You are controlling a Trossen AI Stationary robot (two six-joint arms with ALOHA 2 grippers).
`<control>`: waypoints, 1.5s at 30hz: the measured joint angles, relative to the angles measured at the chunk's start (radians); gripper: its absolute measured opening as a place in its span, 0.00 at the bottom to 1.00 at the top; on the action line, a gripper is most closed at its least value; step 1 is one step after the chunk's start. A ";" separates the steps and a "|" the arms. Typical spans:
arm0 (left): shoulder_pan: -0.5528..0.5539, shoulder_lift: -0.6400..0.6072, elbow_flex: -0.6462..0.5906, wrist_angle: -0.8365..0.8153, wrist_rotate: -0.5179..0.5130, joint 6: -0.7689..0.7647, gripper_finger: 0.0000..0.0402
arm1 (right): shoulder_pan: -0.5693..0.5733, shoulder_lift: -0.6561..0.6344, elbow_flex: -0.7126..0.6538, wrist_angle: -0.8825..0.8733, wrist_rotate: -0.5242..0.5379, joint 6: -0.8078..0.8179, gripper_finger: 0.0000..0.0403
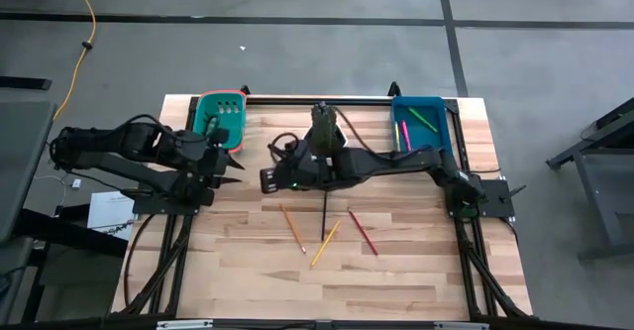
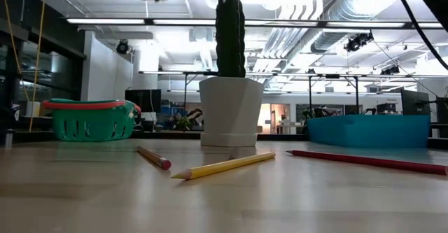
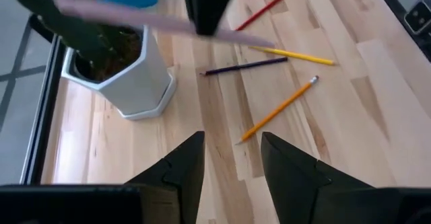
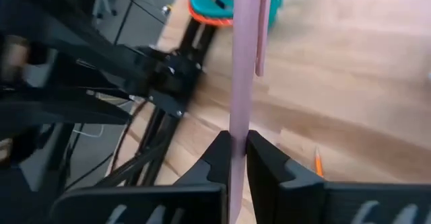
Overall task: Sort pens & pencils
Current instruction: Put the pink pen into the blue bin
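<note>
While the right gripper [image 4: 234,150] clamps a pink pen [image 4: 244,62] above mid-table, left gripper [image 3: 232,160] parted and empty near the green basket [image 1: 220,113], four pencils [image 1: 324,243] on the wood, more pens [image 1: 405,132] in the blue bin [image 1: 441,120], potted cactus [image 2: 229,93] between.

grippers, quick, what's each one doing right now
left gripper: open, holding nothing, near the green basket.
right gripper: shut on a pink pen, mid-table.
</note>
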 joint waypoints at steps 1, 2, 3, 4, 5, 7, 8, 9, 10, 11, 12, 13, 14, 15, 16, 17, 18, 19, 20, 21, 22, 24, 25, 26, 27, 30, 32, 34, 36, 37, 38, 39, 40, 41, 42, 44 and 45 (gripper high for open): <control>0.000 -0.002 0.000 0.001 -0.004 -0.013 0.33 | -0.002 -0.011 0.000 0.003 0.010 -0.023 0.03; 0.000 -0.004 0.000 0.005 -0.006 -0.025 0.33 | -0.002 -0.023 0.000 0.004 0.021 -0.048 0.03; 0.000 -0.007 0.000 0.011 -0.007 -0.036 0.33 | -0.004 -0.033 0.000 0.004 0.031 -0.073 0.03; 0.000 -0.009 0.000 0.023 -0.007 -0.051 0.33 | -0.006 -0.044 0.000 0.008 0.039 -0.101 0.03; 0.000 -0.011 0.000 0.042 -0.007 -0.067 0.33 | -0.009 -0.056 0.000 0.010 0.046 -0.127 0.03; 0.000 -0.011 0.000 0.074 -0.006 -0.102 0.33 | -0.017 -0.077 0.000 0.010 0.058 -0.177 0.03; 0.000 -0.011 0.000 0.091 -0.004 -0.118 0.33 | -0.023 -0.086 0.000 0.013 0.064 -0.198 0.03; 0.000 -0.010 0.000 0.108 -0.004 -0.134 0.33 | -0.028 -0.100 0.000 0.013 0.069 -0.214 0.03; 0.000 -0.008 0.000 0.122 -0.004 -0.147 0.33 | -0.035 -0.112 0.000 0.009 0.074 -0.230 0.03; 0.000 -0.006 0.000 0.135 -0.004 -0.161 0.33 | -0.042 -0.126 0.000 0.011 0.077 -0.246 0.03; 0.000 -0.004 0.000 0.141 -0.003 -0.173 0.33 | -0.048 -0.143 0.000 0.011 0.076 -0.268 0.03; 0.000 -0.002 0.000 0.142 -0.004 -0.186 0.33 | -0.054 -0.155 0.001 0.010 0.077 -0.289 0.03; 0.000 0.003 0.000 0.148 -0.004 -0.197 0.33 | -0.061 -0.172 0.001 0.014 0.077 -0.310 0.03; 0.000 0.005 0.000 0.155 -0.004 -0.209 0.33 | -0.067 -0.188 0.001 0.009 0.077 -0.331 0.03; 0.000 0.007 0.000 0.154 -0.004 -0.217 0.33 | -0.074 -0.203 0.001 0.009 0.077 -0.351 0.03; -0.001 0.011 0.000 0.152 -0.005 -0.227 0.33 | -0.081 -0.222 0.001 0.008 0.076 -0.371 0.03; -0.001 0.015 0.000 0.156 -0.009 -0.238 0.33 | -0.089 -0.237 0.001 0.008 0.077 -0.391 0.03; -0.001 0.020 0.000 0.156 -0.015 -0.243 0.33 | -0.096 -0.256 0.001 0.009 0.077 -0.410 0.03; -0.001 0.024 0.000 0.157 -0.022 -0.251 0.33 | -0.103 -0.274 0.001 0.002 0.078 -0.428 0.03; -0.001 0.029 0.000 0.157 -0.023 -0.261 0.33 | -0.112 -0.290 0.002 0.002 0.081 -0.443 0.03; -0.001 0.034 0.000 0.157 -0.023 -0.271 0.33 | -0.120 -0.310 0.002 -0.006 0.081 -0.458 0.03; -0.001 0.045 0.000 0.157 -0.028 -0.289 0.33 | -0.140 -0.344 0.002 -0.035 0.086 -0.475 0.03; -0.001 0.050 0.000 0.158 -0.033 -0.295 0.33 | -0.151 -0.360 0.002 -0.054 0.089 -0.484 0.03; -0.001 0.055 0.000 0.158 -0.037 -0.299 0.33 | -0.164 -0.377 0.002 -0.074 0.097 -0.487 0.03; -0.001 0.062 0.000 0.161 -0.040 -0.302 0.33 | -0.177 -0.395 0.002 -0.096 0.103 -0.491 0.03; -0.001 0.079 0.000 0.166 -0.041 -0.313 0.33 | -0.221 -0.445 0.002 -0.186 0.119 -0.493 0.03; -0.001 0.089 0.000 0.173 -0.041 -0.312 0.33 | -0.253 -0.471 0.002 -0.255 0.134 -0.488 0.03; -0.001 0.102 0.000 0.183 -0.042 -0.295 0.33 | -0.286 -0.490 0.002 -0.332 0.140 -0.473 0.03; -0.001 0.116 0.000 0.183 -0.041 -0.289 0.33 | -0.319 -0.503 0.002 -0.414 0.141 -0.455 0.03; -0.001 0.121 0.000 0.183 -0.041 -0.283 0.33 | -0.336 -0.507 0.002 -0.456 0.141 -0.441 0.03; -0.001 0.128 0.000 0.183 -0.041 -0.277 0.33 | -0.352 -0.510 0.002 -0.505 0.141 -0.428 0.03; -0.001 0.133 0.000 0.183 -0.042 -0.270 0.33 | -0.368 -0.511 0.002 -0.557 0.141 -0.410 0.03; -0.001 0.139 0.000 0.182 -0.041 -0.267 0.33 | -0.385 -0.511 0.001 -0.605 0.141 -0.393 0.03; -0.001 0.146 0.000 0.183 -0.041 -0.266 0.33 | -0.401 -0.511 0.001 -0.654 0.141 -0.377 0.03; -0.001 0.151 0.000 0.185 -0.041 -0.265 0.33 | -0.419 -0.511 -0.002 -0.673 0.140 -0.362 0.03; -0.001 0.160 0.000 0.188 -0.041 -0.252 0.33 | -0.453 -0.520 -0.027 -0.651 0.114 -0.374 0.03; -0.001 0.164 0.000 0.196 -0.039 -0.238 0.33 | -0.476 -0.523 -0.034 -0.650 0.087 -0.380 0.03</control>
